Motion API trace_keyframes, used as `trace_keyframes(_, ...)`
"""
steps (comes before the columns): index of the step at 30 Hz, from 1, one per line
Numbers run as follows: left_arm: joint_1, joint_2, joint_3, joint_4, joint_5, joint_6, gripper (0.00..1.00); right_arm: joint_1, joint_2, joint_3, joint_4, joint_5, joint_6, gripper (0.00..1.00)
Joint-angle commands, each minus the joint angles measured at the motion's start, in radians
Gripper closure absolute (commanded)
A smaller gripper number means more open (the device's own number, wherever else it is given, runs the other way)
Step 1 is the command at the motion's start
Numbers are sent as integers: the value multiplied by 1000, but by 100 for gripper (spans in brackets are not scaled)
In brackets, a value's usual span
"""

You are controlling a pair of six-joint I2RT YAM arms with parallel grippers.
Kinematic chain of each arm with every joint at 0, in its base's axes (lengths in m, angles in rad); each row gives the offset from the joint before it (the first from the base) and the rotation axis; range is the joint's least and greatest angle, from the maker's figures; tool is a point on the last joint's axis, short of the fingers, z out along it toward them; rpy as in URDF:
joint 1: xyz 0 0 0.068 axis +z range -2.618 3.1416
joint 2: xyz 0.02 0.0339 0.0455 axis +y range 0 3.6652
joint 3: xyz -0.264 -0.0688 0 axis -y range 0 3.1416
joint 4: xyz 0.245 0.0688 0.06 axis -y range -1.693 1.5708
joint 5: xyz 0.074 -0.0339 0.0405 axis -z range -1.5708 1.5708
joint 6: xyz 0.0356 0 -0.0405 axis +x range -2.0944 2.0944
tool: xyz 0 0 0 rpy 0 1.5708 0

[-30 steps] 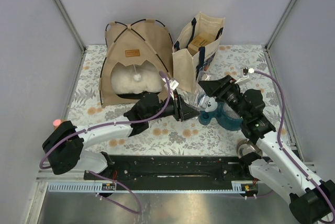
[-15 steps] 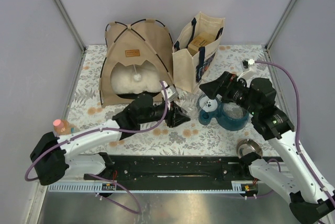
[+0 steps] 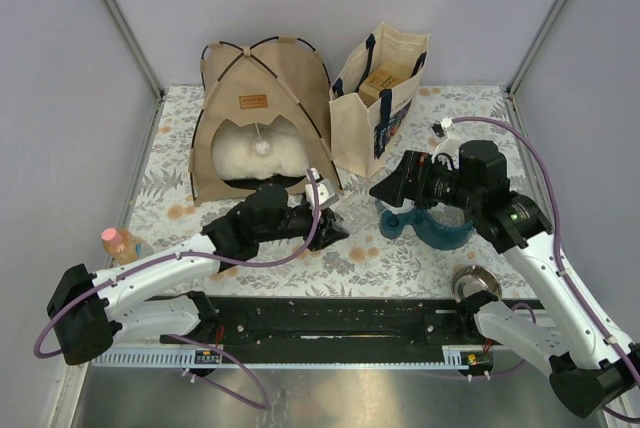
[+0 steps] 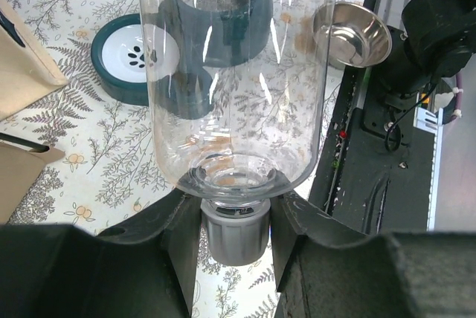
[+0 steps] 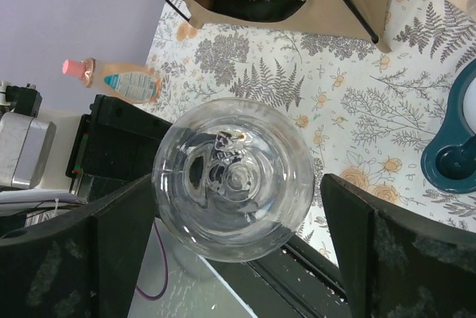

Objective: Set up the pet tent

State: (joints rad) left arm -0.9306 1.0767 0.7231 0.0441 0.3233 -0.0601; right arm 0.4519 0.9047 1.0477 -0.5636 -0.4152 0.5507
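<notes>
pet tent (image 3: 262,113) hasn't budged: it's standing on its poles at about 11 o'clock on the table (image 3: 172,153), with the white pillow (image 3: 250,156) inside, so that part looks done to me. tote bag (image 3: 380,98) sits just at its 3 o'clock.

what has moved is the arms. left gripper (image 4: 236,210) is clamped on the neck of the clear bottle (image 4: 236,73) and has pulled it back toward 7 o'clock, away from the teal base (image 3: 440,233). right gripper (image 3: 388,188) has swung in, fingers spread wide around the bottle's bottom end, not squeezing. my guess is it's accessory work now, with the tent left alone.
</notes>
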Motion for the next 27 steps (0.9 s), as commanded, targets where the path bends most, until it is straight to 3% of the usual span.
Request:
trace_keyframes(1, -10, 6, 15, 14, 19, 48, 100, 5, 8, 3, 25, -27, -25, 1)
trace_keyframes(6, -10, 3, 7, 0, 19, 52, 100, 5, 25, -2, 31, -46, -12, 5)
trace_keyframes(13, -11, 23, 36, -35, -44, 63, 97, 5, 22, -6, 19, -62, -3, 42)
trace_keyframes(14, -10, 28, 42, -42, -61, 63, 88, 5, 23, -3, 11, -59, -9, 46)
trace_keyframes(16, -10, 31, 52, -43, -84, 31, 38, 5, 29, -2, -1, -40, -15, 55)
trace_keyframes(18, -10, 26, 52, -41, -113, 16, 1, 5, 31, 2, -16, -10, -23, 57)
trace_keyframes(21, -10, -1, 35, -15, -202, -17, 1, 5, 31, 15, -67, 96, -60, 59)
trace_keyframes(27, -10, -121, -42, 23, -320, -98, 1, 5, 28, 32, -177, 479, -138, 60)
